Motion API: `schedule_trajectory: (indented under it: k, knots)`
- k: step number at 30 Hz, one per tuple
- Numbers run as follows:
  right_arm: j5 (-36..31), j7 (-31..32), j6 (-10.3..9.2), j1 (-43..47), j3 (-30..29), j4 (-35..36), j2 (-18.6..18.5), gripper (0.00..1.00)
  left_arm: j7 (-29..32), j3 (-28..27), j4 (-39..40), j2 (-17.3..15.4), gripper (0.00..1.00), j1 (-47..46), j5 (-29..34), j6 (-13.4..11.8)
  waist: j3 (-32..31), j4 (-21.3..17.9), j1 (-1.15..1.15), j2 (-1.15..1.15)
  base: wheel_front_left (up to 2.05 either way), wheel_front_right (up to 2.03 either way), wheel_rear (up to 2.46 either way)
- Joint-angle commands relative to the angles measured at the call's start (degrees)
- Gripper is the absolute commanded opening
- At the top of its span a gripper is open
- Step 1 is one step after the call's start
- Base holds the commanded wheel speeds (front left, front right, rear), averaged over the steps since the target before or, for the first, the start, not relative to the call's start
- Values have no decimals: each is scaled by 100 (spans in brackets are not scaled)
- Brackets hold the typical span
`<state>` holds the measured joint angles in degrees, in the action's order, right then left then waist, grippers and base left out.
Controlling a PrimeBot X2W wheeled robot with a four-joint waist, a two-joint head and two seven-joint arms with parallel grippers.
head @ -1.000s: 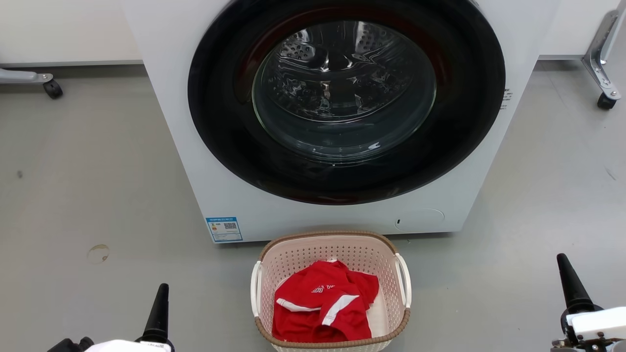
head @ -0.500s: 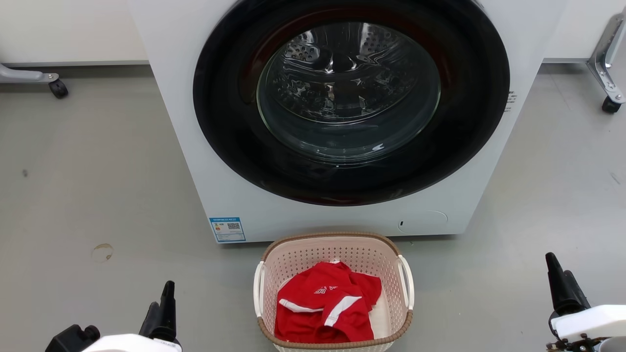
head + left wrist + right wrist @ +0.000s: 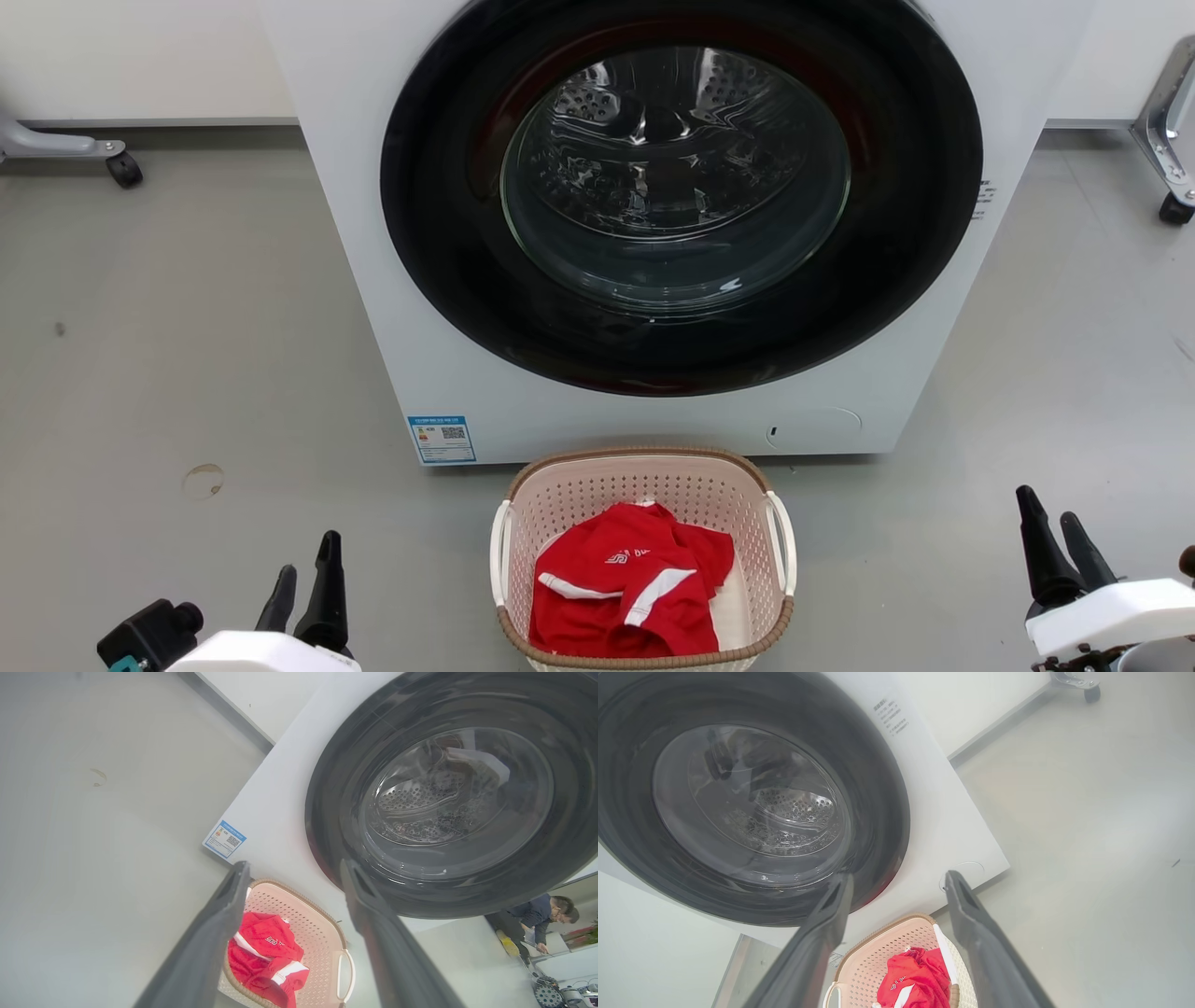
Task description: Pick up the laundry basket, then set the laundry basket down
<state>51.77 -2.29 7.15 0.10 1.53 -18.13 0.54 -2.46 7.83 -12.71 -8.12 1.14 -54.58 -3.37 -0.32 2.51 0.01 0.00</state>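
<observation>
1. A pale pink perforated plastic laundry basket (image 3: 644, 485), rounded-rectangular with a brown woven-look rim, is seen standing on the smooth grey floor (image 3: 140, 373). It sits just in front of the boxy white washing machine (image 3: 373, 280).
2. Slim white loop handles (image 3: 500, 551) are seen on its left and right sides. Its near edge is cut off by the bottom of the head view.
3. A crumpled red fabric garment with white stripes (image 3: 625, 588) is lying inside. Its small white lettering cannot be read, and the pale patch beside it cannot be told as cloth or basket floor.
4. The machine's round door (image 3: 672, 177) is framed by a glossy black ring around domed clear glass. The perforated metal drum behind it is broken up by reflections, and the machine's top is cut off.
5. A small blue-bordered rectangular label (image 3: 442, 439) is stuck near the front's lower left corner; its print is illegible.
6. The left gripper (image 3: 308, 553) is seen at lower left, its two long dark tapered fingers held apart with nothing between them, well apart from the basket.
7. The right gripper (image 3: 1046, 504) is seen at lower right, fingers likewise spread and empty, also well clear.
8. In both wrist views the basket is partly hidden behind a blurred finger.
9. Black castor wheels on grey metal legs (image 3: 124, 170) are glimpsed at the far corners, the frames above them cut off.
</observation>
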Motion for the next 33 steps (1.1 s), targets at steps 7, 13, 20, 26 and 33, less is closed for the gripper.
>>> schedule_trajectory:
  k: [7,13,20,26,33]
  knots:
    - [-475,-149,19,-355,168,120,-176,100,-107,49,237,-186,100,-74,469,-148,-11,13,0,0,0,0,0]
    - [-891,-241,21,-387,239,123,-197,100,-200,190,315,-275,100,-84,869,-265,13,28,0,0,0,0,0]
    - [-1326,-346,23,-420,274,117,-218,100,-276,337,371,-369,100,-99,1264,-379,26,49,0,0,0,0,0]
    - [-1708,-442,24,-522,276,149,-236,100,-360,434,469,-451,100,-209,1616,-490,170,69,0,0,0,0,0]
    - [-2098,-567,26,-597,337,119,-256,100,-450,569,523,-559,100,-296,2004,-582,245,65,0,0,0,0,0]
